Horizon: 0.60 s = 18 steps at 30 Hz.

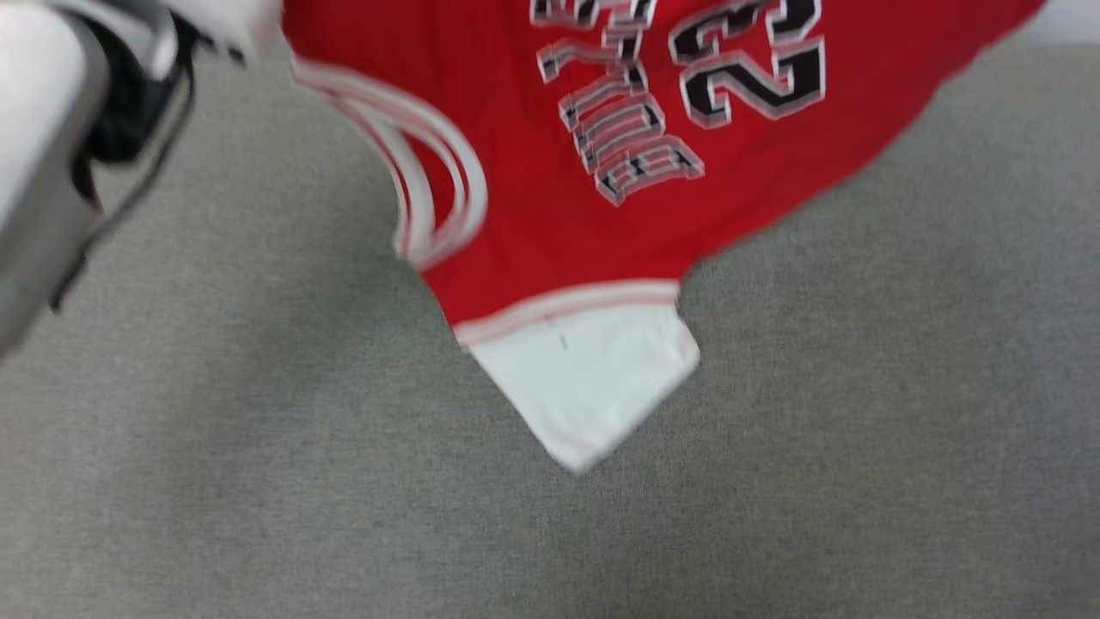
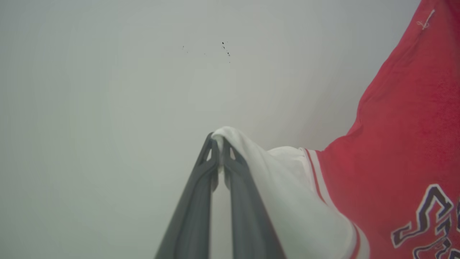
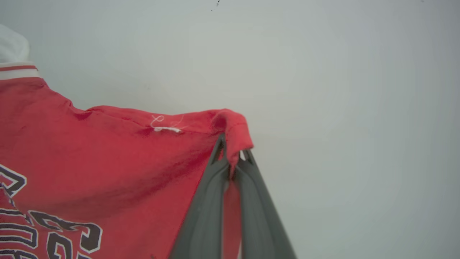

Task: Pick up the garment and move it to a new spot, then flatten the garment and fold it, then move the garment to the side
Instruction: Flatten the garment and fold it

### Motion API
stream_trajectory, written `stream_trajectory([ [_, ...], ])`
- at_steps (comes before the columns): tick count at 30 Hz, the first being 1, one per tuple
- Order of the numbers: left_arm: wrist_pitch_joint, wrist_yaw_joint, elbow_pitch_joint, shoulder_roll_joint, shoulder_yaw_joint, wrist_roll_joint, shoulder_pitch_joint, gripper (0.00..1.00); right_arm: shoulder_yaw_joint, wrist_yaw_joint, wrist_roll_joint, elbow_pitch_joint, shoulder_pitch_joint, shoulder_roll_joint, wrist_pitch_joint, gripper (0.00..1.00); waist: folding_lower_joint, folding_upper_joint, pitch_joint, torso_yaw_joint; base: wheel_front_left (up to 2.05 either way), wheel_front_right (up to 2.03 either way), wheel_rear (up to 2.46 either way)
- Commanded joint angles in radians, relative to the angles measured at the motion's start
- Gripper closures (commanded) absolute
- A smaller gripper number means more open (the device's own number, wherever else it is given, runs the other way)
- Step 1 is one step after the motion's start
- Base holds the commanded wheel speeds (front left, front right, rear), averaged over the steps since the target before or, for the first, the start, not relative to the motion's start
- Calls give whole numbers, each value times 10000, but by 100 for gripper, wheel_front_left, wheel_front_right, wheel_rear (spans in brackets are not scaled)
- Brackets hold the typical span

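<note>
Cloth of the garment (image 1: 533,223) is red, and it hangs spread in the air between the two grippers, above the grey surface (image 1: 258,481). In the head view a white sleeve (image 1: 584,387) points down from its lower edge, under a striped band (image 1: 567,308) of red and white. Whether the sleeve's tip touches the surface, I cannot tell, because the picture is blurred.

The lettering (image 1: 627,137) is black with white outline and it stands sideways in the head view. A large digit 2 (image 1: 756,77) can be read, with part of a 3 above it at the picture's top edge. The word beside it is too blurred to read. In the right wrist view a small loose white thread (image 3: 165,127) lies on the red upper edge.

The left gripper (image 2: 220,144) has its two dark fingers (image 2: 194,201) pressed together on the edge of the other white sleeve, which drapes over the tips. The right gripper (image 3: 233,156) is clamped on a red corner of the garment, and the cloth folds over its tips. Both grippers point toward a pale wall (image 2: 107,108). The left forearm (image 1: 43,172), pale and blurred, crosses the upper left corner of the head view.
</note>
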<state>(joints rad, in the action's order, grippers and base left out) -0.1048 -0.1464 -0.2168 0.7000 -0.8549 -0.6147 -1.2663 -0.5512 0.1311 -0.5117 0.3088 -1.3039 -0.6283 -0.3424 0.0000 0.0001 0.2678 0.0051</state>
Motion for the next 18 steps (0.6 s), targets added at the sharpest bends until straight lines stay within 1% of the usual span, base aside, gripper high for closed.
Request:
stream_trajectory([
  [1, 39, 194, -387, -200, 144, 159, -877, 100, 153, -7, 352, 230, -792, 201, 100, 100, 0, -1, 902, -192, 0, 0, 0],
  [6, 6, 700, -1587, -696, 485, 431, -3091, 100, 322, -7, 1183, 937, -2749, 459, 353, 100, 0, -1, 1862, -222, 0, 0, 0],
  [8, -47, 824, -2131, -845, 617, 591, -3955, 100, 478, -7, 1547, 1326, -3529, 565, 549, 100, 0, -1, 2192, -218, 0, 0, 0],
  [12, -233, 1093, -3137, -1259, 817, 767, -5591, 100, 847, -7, 2111, 2194, -4938, 976, 1060, 100, 0, -1, 2676, -203, 0, 0, 0],
  [15, -364, 1292, -3807, -1524, 839, 934, -6574, 100, 917, -7, 2395, 2801, -5803, 1268, 1478, 100, 0, -1, 2903, -172, 0, 0, 0],
  [18, -589, 1448, -4420, -1755, 889, 978, -7161, 100, 945, -7, 2488, 3485, -6452, 1530, 1800, 100, 0, -1, 3049, -136, 0, 0, 0],
])
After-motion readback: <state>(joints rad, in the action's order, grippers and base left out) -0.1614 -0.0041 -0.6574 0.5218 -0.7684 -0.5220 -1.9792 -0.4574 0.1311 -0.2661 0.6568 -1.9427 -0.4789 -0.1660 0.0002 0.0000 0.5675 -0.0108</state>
